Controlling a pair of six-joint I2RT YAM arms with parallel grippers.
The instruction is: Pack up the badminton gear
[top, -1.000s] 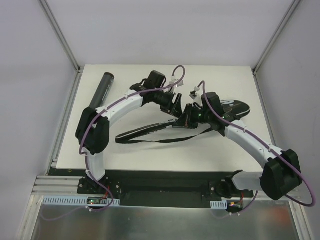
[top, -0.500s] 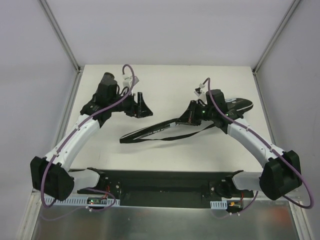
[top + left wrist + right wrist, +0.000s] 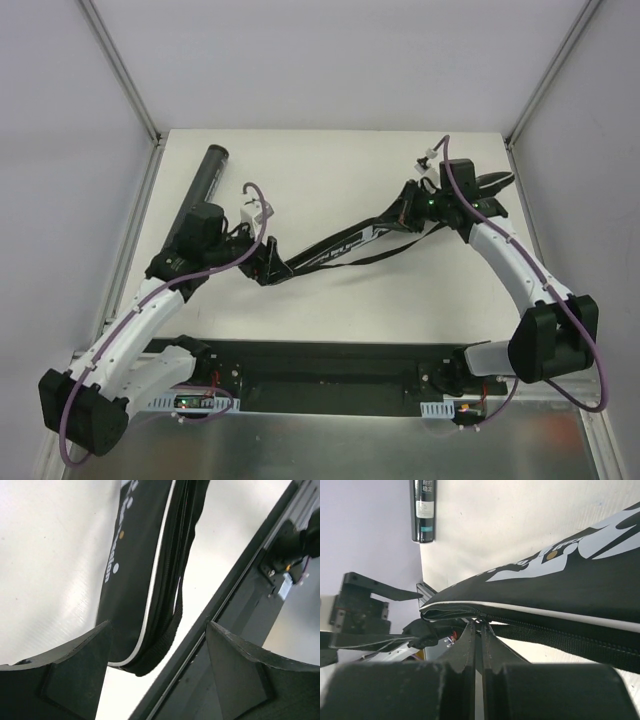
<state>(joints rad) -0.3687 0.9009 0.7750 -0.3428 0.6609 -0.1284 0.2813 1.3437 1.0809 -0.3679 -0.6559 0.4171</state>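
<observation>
- We see white lettering on the side of the black bag (image 3: 340,245). From the right wrist the big letters (image 3: 570,565) are cut off by the frame, and from the left wrist the smaller print (image 3: 117,555) runs too slanted for us to read.
- The black tube (image 3: 203,185) carries a label with pale print (image 3: 424,507), too small for us to make out.
- The bag is held up slantwise above the middle of the white bench (image 3: 330,160), its wide end at the far right and its narrow end near the left.
- The right hand (image 3: 408,208) is clenched on the bag, its fingertips pressed together at the zip line (image 3: 479,625).
- The left hand (image 3: 268,265) is released, fingers spread wide, with the bag's narrow end (image 3: 130,580) lying between them.
- A black strap (image 3: 380,255) hangs loose along the bag's near side.
- The tube lies at the far left edge, well apart from the bag.
- A dark rail (image 3: 330,360) runs along the bench's near edge.
</observation>
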